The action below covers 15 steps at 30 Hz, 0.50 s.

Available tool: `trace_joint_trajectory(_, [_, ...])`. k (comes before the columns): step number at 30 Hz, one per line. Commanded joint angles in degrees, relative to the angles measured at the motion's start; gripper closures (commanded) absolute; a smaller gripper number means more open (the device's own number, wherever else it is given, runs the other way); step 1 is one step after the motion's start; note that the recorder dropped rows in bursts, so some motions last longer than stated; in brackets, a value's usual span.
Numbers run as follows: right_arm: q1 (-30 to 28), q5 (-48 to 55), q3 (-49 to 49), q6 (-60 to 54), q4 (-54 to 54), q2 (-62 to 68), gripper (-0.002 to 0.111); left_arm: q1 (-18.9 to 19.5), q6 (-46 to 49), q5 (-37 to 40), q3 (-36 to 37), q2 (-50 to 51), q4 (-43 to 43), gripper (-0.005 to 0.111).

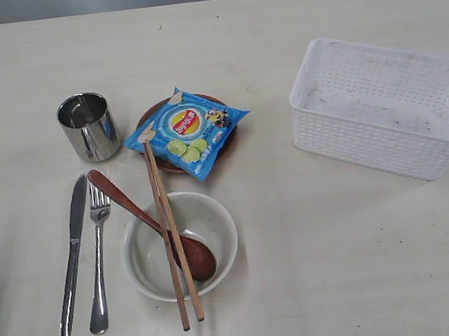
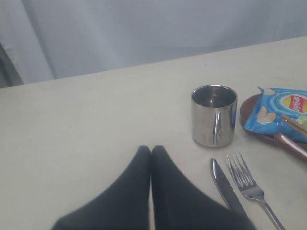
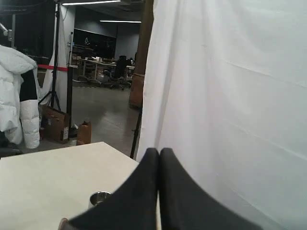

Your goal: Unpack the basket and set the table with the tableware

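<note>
Apparently little is left: the white perforated plastic basket (image 1: pixel 372 143) is seen empty on the pale cream table (image 1: pixel 348 276), and the steel knife (image 1: pixel 73 256), fork (image 1: pixel 99 257), cup (image 1: pixel 88 129) and white bowl (image 1: pixel 211 220) are set out apart from it. The left gripper (image 2: pixel 151 149) and right gripper (image 3: pixel 159 151) are closed, empty.

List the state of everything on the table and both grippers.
basket: upright, empty
steel cup: upright
bowl: upright, spoon head inside, chopsticks across
plate: under snack bag
snack bag: lying on plate
knife: flat on table
fork: flat on table
left gripper: shut
right gripper: shut
</note>
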Motion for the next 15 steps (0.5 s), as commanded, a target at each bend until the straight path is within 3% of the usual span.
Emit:
trace_joint_trajectory(1, [-4.99, -6.05, 6.28, -13.42, 8.84, -5.75, 0.109, 0.14, 0.08, 0.02, 0.16, -0.22, 0.00, 0.107])
trace_joint_trajectory(10, [-28.27, -6.77, 12.13, -23.22, 27.53, -8.72, 0.109, 0.14, 0.08, 0.02, 0.16, -0.22, 0.00, 0.107])
trace_joint_trajectory(15, [-37.95, -11.76, 17.96, -23.59, 30.28, -8.72, 0.109, 0.14, 0.08, 0.02, 0.16, -0.22, 0.00, 0.107])
